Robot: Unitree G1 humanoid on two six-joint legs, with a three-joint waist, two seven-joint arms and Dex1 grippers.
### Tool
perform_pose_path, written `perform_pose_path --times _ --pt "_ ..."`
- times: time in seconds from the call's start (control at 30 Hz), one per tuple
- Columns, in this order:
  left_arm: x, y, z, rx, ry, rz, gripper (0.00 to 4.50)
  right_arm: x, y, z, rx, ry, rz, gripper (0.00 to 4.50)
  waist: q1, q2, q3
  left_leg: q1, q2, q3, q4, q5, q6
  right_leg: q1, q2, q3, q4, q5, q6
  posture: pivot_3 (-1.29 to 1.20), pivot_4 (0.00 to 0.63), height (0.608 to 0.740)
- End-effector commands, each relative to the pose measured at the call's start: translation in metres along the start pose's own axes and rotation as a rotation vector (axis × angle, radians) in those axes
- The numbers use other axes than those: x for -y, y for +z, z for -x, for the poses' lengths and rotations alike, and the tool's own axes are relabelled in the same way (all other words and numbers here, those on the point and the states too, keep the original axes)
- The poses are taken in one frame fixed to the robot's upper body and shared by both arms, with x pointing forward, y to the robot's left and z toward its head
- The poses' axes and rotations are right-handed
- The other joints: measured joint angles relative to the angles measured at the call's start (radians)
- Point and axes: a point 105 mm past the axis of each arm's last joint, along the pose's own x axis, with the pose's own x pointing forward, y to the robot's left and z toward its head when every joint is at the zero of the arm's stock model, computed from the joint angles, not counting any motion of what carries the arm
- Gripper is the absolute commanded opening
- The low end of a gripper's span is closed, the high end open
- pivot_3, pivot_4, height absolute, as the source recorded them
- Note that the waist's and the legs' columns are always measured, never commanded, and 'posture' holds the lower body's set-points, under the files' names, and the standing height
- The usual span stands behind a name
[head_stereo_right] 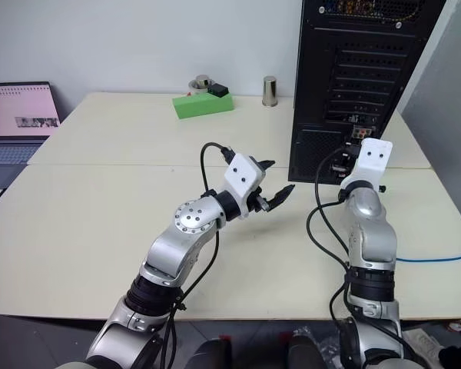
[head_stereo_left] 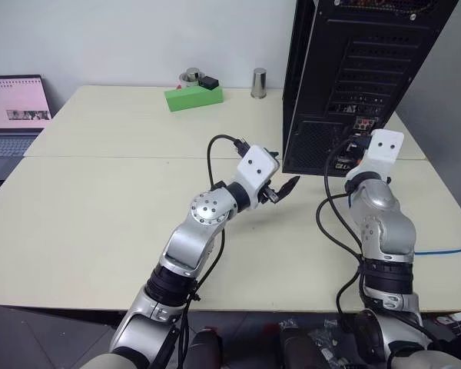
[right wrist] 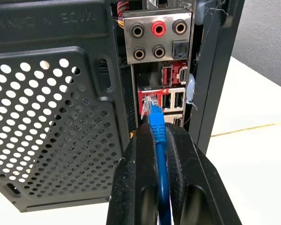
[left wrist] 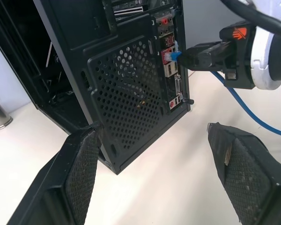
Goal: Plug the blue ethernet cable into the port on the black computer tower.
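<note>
The black computer tower (head_stereo_left: 353,69) stands on the table at the far right, rear face towards me. My right gripper (right wrist: 158,133) is shut on the blue ethernet cable (right wrist: 159,140) just behind its clear plug (right wrist: 151,104). The plug's tip sits at the mouth of a port (right wrist: 147,101) in the red-framed block of the rear panel; I cannot tell how deep it sits. The cable trails off over the table's right edge (head_stereo_left: 453,250). My left gripper (head_stereo_left: 280,188) hovers open and holding nothing, left of the tower's lower corner, pointing at the vent grille (left wrist: 131,93).
A green box (head_stereo_left: 194,96) with small items on it and a metal cylinder (head_stereo_left: 259,82) stand at the back of the cream table (head_stereo_left: 100,200). An open laptop (head_stereo_left: 11,115) sits at the far left. Black robot wires (head_stereo_left: 334,223) loop beside the right arm.
</note>
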Motion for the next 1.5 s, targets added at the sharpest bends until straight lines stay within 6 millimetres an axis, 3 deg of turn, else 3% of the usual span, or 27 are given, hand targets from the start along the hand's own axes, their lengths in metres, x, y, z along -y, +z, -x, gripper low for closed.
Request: perform_pose_path --times 0.03,0.2,0.57,0.9,1.33,1.4,1.5 --pt "-0.003 0.015 0.001 0.055 0.011 -0.021 3.77 -0.002 0.027 -0.001 0.087 0.009 -0.024 0.00 0.000 0.000 0.000 0.000 0.000 0.000 0.000 0.000 0.000 0.000 0.000 0.000 0.000 0.000 0.000 0.00 0.150 0.740" --pt "-0.003 0.015 0.001 0.055 0.010 -0.022 3.77 -0.003 0.030 -0.002 0.082 0.005 -0.052 0.00 0.000 0.000 0.000 0.000 0.000 0.000 0.000 0.000 0.000 0.000 0.000 0.000 0.000 0.000 0.000 0.00 0.150 0.740" --pt "-0.001 0.017 0.000 0.065 0.002 0.015 3.77 -0.027 0.034 -0.005 0.092 0.040 -0.062 0.00 -0.012 0.000 0.000 0.000 0.000 0.001 0.000 0.000 0.000 -0.001 0.000 0.001 0.000 0.000 0.000 0.00 0.150 0.740" --pt "0.003 0.026 0.002 0.109 -0.064 0.124 3.77 -0.026 0.033 -0.011 0.096 0.033 -0.044 0.00 -0.022 0.000 0.000 0.000 0.000 0.001 0.000 0.000 0.000 -0.001 0.000 0.001 0.001 0.000 0.000 0.00 0.150 0.740" --pt "0.001 0.024 0.006 0.102 -0.119 0.115 3.77 -0.026 0.029 -0.012 0.091 0.061 -0.041 0.00 -0.025 0.000 0.000 0.000 0.000 0.001 0.000 0.000 0.000 -0.001 0.000 0.002 0.001 0.000 0.000 0.00 0.150 0.740" --pt "0.003 0.025 0.007 0.111 -0.142 0.109 3.77 -0.024 0.027 -0.010 0.085 0.069 -0.038 0.70 -0.026 0.000 0.000 0.000 0.000 0.002 0.000 0.000 0.000 -0.001 0.000 0.002 0.001 0.000 0.000 0.00 0.150 0.740" --pt "0.003 0.026 0.008 0.117 -0.155 0.105 3.77 -0.022 0.025 -0.008 0.080 0.089 -0.014 1.27 -0.023 0.000 0.000 0.000 0.000 0.001 0.000 0.000 0.000 -0.001 0.000 0.002 0.001 0.000 0.000 0.00 0.150 0.740"
